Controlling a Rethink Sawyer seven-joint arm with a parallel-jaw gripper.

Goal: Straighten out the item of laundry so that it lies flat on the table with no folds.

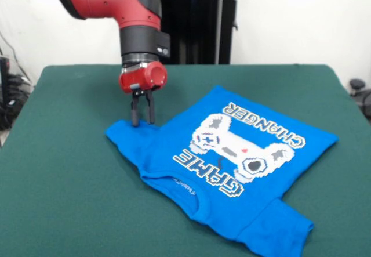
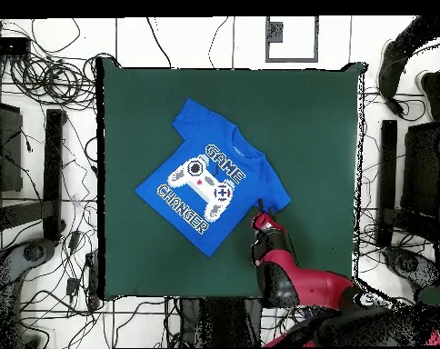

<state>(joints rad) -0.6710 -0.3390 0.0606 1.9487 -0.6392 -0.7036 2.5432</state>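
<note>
The bright blue T-shirt (image 1: 232, 152) lies print side up on the dark green table (image 1: 69, 170), with the white controller and "GAME CHANGER" showing. Its body looks mostly flat. The sleeve at the front right (image 1: 278, 231) is spread out flat. My gripper (image 1: 142, 119) points down at a slant, its tips at the far edge of the left sleeve (image 1: 124, 134). The jaws stand a little apart with a narrow gap, and the cloth is not lifted. In the overhead view the shirt (image 2: 210, 186) lies diagonally and my gripper (image 2: 265, 214) is at its lower right sleeve.
The black pedestal (image 1: 197, 31) stands behind the table's far edge. Cables and black stands (image 2: 51, 173) surround the table on the floor. Bare green cloth (image 2: 324, 136) lies all around the shirt.
</note>
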